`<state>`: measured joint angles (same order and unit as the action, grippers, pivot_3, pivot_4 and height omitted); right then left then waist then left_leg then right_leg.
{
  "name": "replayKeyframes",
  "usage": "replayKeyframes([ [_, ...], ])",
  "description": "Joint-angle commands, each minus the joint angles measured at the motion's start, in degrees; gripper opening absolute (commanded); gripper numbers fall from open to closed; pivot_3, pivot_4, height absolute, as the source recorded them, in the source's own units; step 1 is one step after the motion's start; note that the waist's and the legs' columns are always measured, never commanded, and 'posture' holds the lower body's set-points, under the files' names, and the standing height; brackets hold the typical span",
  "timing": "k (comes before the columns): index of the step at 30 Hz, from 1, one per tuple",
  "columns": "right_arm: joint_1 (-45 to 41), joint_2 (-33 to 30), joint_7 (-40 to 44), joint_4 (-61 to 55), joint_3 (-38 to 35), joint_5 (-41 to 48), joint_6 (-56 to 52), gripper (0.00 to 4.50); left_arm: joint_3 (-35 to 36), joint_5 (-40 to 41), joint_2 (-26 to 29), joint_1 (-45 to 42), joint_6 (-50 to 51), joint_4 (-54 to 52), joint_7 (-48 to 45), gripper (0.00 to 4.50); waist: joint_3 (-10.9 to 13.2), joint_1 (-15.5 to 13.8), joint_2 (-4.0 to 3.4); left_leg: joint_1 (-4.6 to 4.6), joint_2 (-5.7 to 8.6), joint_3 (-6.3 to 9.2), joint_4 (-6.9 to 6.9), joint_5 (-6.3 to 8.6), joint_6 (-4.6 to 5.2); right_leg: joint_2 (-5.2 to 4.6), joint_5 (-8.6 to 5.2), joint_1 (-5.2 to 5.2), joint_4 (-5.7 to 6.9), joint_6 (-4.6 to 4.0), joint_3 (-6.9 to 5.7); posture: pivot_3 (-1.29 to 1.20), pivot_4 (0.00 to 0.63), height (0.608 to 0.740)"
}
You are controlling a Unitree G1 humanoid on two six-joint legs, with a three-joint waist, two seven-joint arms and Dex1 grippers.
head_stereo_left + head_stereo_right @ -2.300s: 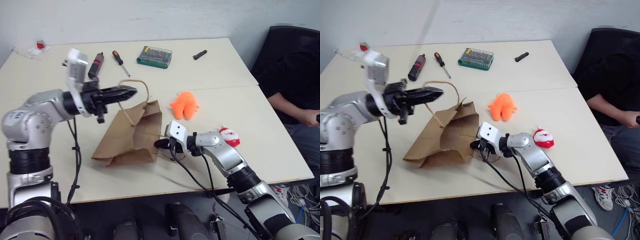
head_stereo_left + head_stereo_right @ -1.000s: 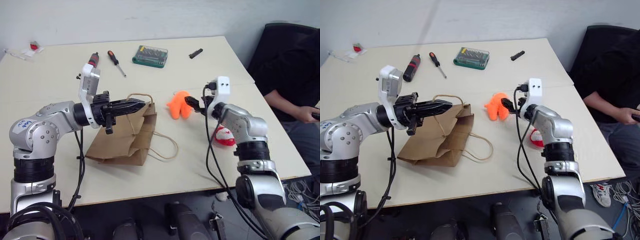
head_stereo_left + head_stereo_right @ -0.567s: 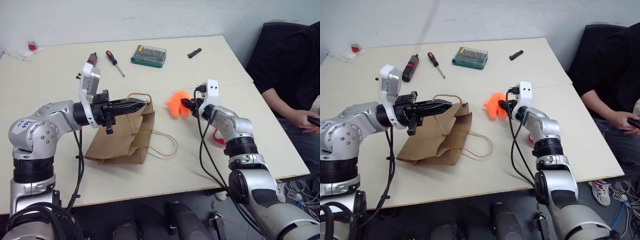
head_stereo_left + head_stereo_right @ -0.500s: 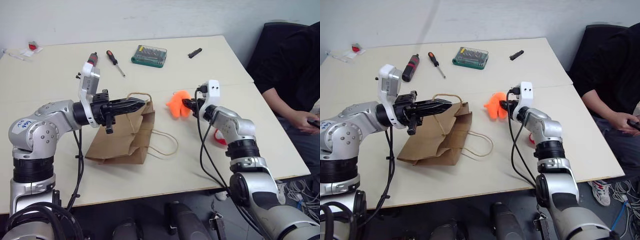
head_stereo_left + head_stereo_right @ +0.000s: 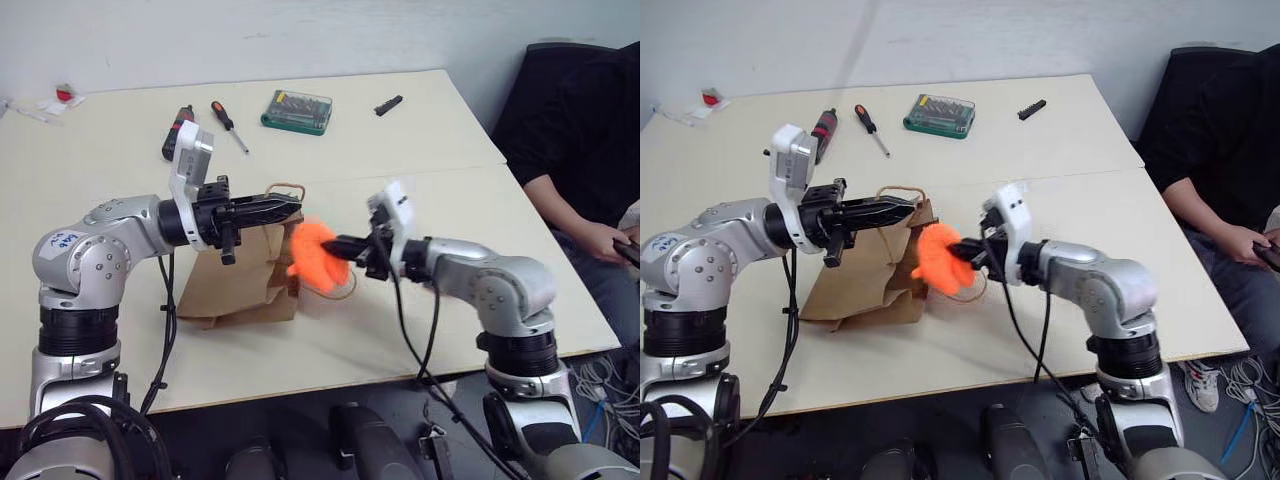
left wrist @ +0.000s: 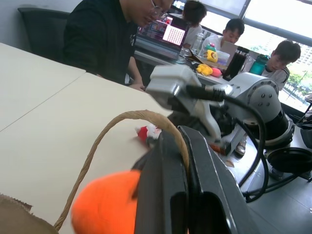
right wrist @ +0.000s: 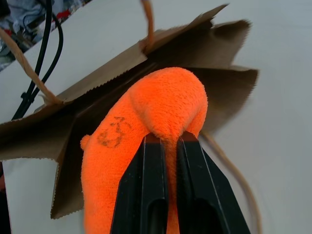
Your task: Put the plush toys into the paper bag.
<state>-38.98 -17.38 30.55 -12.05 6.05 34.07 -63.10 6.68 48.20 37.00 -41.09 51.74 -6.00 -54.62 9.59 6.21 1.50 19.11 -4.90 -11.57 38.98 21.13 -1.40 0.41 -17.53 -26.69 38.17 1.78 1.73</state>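
2 plush toys: orange toy (image 5: 937, 259) pinched in right gripper (image 5: 958, 252), just before paper bag (image 5: 245, 275) mouth; Santa toy (image 6: 147, 132) on beige table (image 5: 430, 200) behind. 1 bag, handle (image 6: 131, 117) clamped by left gripper (image 5: 283, 205). 1 seated person (image 5: 585, 140) beside table.

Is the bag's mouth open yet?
Open: the left gripper lifts one handle, and the bag gapes behind the orange toy.
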Motion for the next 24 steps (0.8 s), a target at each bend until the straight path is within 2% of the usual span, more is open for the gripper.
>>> replayKeyframes([
  [1,-3.7,1.7,0.8,4.0,4.6,-4.4,5.8,0.02,0.1,0.1,-0.6,-2.4,-1.5,-0.4,-0.9,0.00,0.0,0.0,0.00,0.00,0.03,0.00,0.01,0.00,0.00,-0.01,0.00,0.00,-0.01,0.00,0.00,0.00,0.150,0.740],
  [8,-10.2,7.2,3.0,10.8,7.6,-6.5,9.4,0.02,-1.6,-1.3,-1.3,-2.3,-2.8,-0.2,-2.1,0.00,0.0,0.1,0.00,0.00,0.02,0.01,0.00,0.00,0.00,0.00,0.00,-0.03,0.03,0.00,-0.02,0.00,0.150,0.740],
  [15,-10.3,13.2,3.5,22.4,10.1,-11.8,16.5,0.02,-1.7,-1.5,-1.5,-2.6,-3.0,0.1,-2.5,0.00,0.0,0.3,0.00,0.00,-0.03,0.00,0.01,0.00,0.00,0.01,-0.01,-0.05,0.07,-0.02,-0.02,0.00,0.150,0.740],
  [18,-9.9,15.0,2.8,25.3,8.8,-12.9,18.8,0.02,-1.3,-1.5,-1.3,-2.6,-3.1,0.2,-2.3,0.00,0.0,0.3,0.00,0.02,-0.05,0.00,0.01,0.00,0.00,-0.01,-0.01,-0.07,0.10,-0.02,-0.02,0.00,0.150,0.740],
  [22,-8.6,13.8,4.4,21.9,4.8,-9.7,15.6,1.15,-0.5,-1.8,-0.3,-2.1,-3.2,0.2,-2.2,0.00,0.0,0.2,0.00,0.03,-0.14,0.01,0.04,0.00,0.01,-0.06,-0.01,-0.07,0.15,-0.01,-0.03,0.00,0.150,0.740],
  [24,-5.3,9.5,5.5,12.9,1.7,-6.5,11.8,1.83,0.8,-1.4,0.5,-1.7,-2.8,0.2,-1.5,0.00,0.0,0.1,0.00,0.04,-0.16,0.03,0.03,0.00,0.01,-0.05,-0.01,-0.07,0.17,-0.02,-0.04,0.00,0.150,0.740],
])
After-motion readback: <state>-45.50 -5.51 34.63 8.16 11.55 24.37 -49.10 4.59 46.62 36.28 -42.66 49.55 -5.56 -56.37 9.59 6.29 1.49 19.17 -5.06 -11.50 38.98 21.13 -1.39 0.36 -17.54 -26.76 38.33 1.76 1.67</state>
